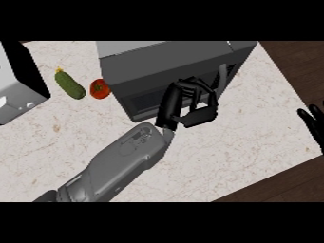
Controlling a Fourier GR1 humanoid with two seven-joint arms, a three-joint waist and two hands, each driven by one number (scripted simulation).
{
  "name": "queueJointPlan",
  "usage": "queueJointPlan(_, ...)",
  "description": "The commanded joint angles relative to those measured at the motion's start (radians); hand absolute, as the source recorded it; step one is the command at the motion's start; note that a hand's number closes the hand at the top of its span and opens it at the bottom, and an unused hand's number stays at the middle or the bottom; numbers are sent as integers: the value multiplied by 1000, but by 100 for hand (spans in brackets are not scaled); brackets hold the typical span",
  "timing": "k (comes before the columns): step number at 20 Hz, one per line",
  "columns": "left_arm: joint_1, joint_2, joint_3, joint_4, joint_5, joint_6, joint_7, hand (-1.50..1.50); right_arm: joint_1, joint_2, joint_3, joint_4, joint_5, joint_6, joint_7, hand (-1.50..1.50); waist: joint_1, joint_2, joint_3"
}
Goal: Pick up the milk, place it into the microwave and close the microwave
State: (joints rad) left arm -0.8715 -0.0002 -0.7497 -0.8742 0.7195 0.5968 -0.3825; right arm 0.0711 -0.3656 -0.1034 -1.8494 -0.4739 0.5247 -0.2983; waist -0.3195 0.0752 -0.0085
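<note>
The left hand (192,102) is hovering in front of the microwave (171,61), its fingers curling inward against the appliance's front face. Whether those fingers are clamping anything cannot be told: no milk carton is showing on the counter (214,156), and it may be lying hidden within the hand or already inside the microwave. The right hand (323,128) is resting at the right edge of the view, fingers straight and apart, touching nothing.

Judging from the task, the milk is likely a light, stiff carton with smooth sides that could be slipping under a careless hold; taking it around the middle of the body appears soundest.

A cucumber (70,84) and a tomato (100,88) are lying left of the microwave, apart from both hands.
</note>
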Motion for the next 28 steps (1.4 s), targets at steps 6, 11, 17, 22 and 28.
queueJointPlan(6,-69,0,49,84,81,-23,-85,150,-33,-39,-24,-29,-55,4,42,-150,-23,10,3)
queueJointPlan(11,-76,0,51,96,116,-25,-122,150,-48,-50,-28,-41,-98,10,61,-150,-30,12,3)
queueJointPlan(17,-71,0,36,116,142,-28,-171,150,-61,-58,-29,-47,-123,2,83,-150,-33,21,4)
queueJointPlan(22,-74,0,35,128,167,-44,-197,150,-69,-71,-52,-58,-158,-7,96,-150,-44,20,4)
queueJointPlan(28,-77,0,33,151,188,-28,-226,150,-78,-108,-70,-64,-181,0,123,-150,-45,20,5)
